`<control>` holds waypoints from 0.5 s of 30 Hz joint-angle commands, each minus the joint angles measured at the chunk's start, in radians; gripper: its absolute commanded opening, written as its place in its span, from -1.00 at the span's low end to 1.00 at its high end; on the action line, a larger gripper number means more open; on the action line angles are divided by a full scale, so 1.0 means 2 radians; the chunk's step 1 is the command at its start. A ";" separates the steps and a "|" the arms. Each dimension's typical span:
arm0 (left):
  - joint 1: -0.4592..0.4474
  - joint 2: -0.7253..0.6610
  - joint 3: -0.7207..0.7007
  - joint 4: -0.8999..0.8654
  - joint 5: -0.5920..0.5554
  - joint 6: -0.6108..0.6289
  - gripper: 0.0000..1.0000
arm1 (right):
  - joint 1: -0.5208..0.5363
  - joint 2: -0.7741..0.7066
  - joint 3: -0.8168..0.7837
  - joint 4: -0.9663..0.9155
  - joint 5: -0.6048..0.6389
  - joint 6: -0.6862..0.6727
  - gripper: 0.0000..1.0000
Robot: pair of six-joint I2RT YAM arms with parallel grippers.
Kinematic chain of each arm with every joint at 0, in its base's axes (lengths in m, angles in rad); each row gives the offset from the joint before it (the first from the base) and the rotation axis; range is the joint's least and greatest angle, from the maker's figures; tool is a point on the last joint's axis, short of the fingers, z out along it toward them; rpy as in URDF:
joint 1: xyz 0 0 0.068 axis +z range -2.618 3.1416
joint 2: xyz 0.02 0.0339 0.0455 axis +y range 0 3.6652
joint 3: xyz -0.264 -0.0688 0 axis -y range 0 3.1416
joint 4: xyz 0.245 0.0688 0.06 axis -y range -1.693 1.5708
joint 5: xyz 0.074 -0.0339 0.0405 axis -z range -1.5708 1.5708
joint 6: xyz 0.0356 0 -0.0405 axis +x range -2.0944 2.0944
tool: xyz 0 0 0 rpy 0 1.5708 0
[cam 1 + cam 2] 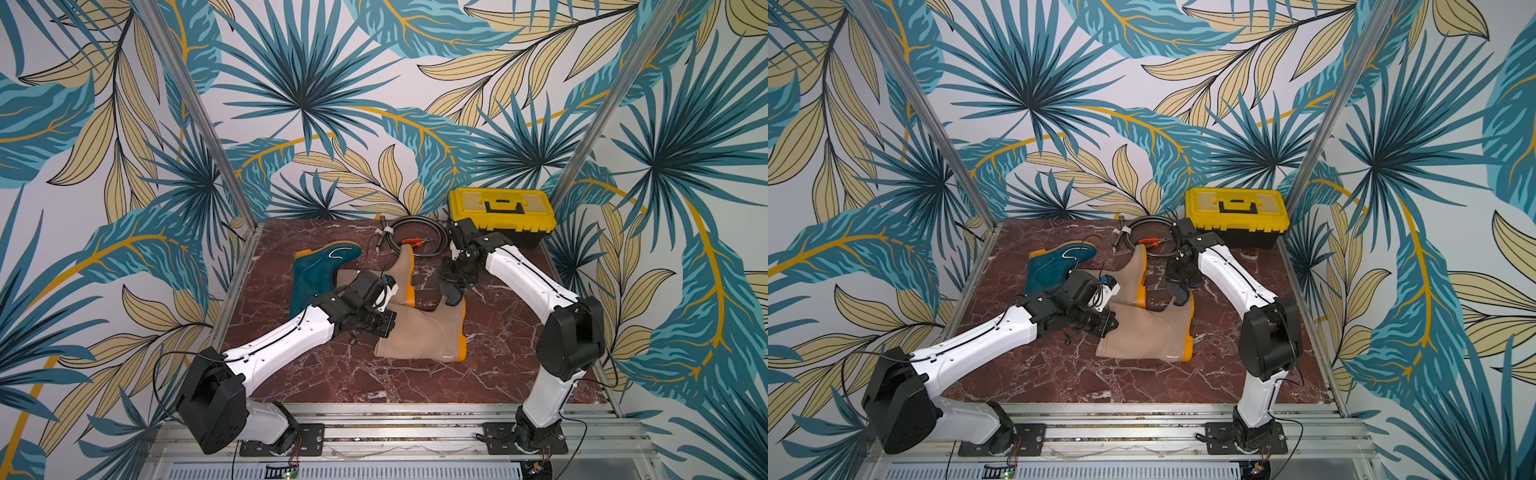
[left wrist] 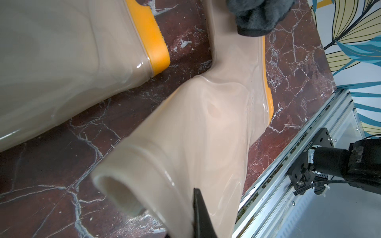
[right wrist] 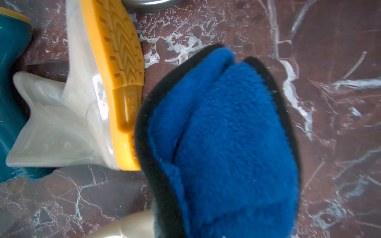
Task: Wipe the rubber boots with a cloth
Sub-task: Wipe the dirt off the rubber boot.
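Fingers of R gripper [image 1: 455,286] are pinched narrow on the cloth [image 3: 226,144], though the fluff hides the fingers themselves. Cloth hangs bunched below them w/ its lower edge touching the foot of the near tan boot [image 1: 424,332]. L gripper [image 1: 384,325] is fully closed at that boot's shaft mouth, one finger [image 2: 201,216] laid on the shaft; can't tell if it pinches the wall or only presses. Risks, as I judge: the grip looks to be on a fold only, so drag on glossy rubber may pull cloth loose. If L only presses, boot prob. skids or turns on the slick marble table [image 1: 332,382]. Far tan boot [image 1: 400,266] lies just beside, so its heel could snag the cloth. Pose: R arm folded high, forearm reaching in, wrist bent down over the foot. L arm stretched low & diagonal across table to the shaft.
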 commanded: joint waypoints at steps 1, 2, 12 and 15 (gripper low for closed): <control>0.002 -0.010 0.004 0.010 -0.010 -0.016 -1.00 | 0.004 -0.050 -0.080 0.015 -0.009 0.025 -1.00; 0.002 -0.008 0.004 0.009 -0.009 -0.018 -1.00 | 0.005 -0.059 -0.101 0.017 -0.010 0.030 -1.00; 0.007 -0.009 -0.006 0.010 -0.013 -0.024 -1.00 | 0.135 -0.217 -0.360 -0.019 -0.045 0.138 -1.00; 0.008 0.002 0.002 0.010 -0.008 -0.024 -1.00 | 0.148 -0.299 -0.405 -0.020 -0.052 0.187 -1.00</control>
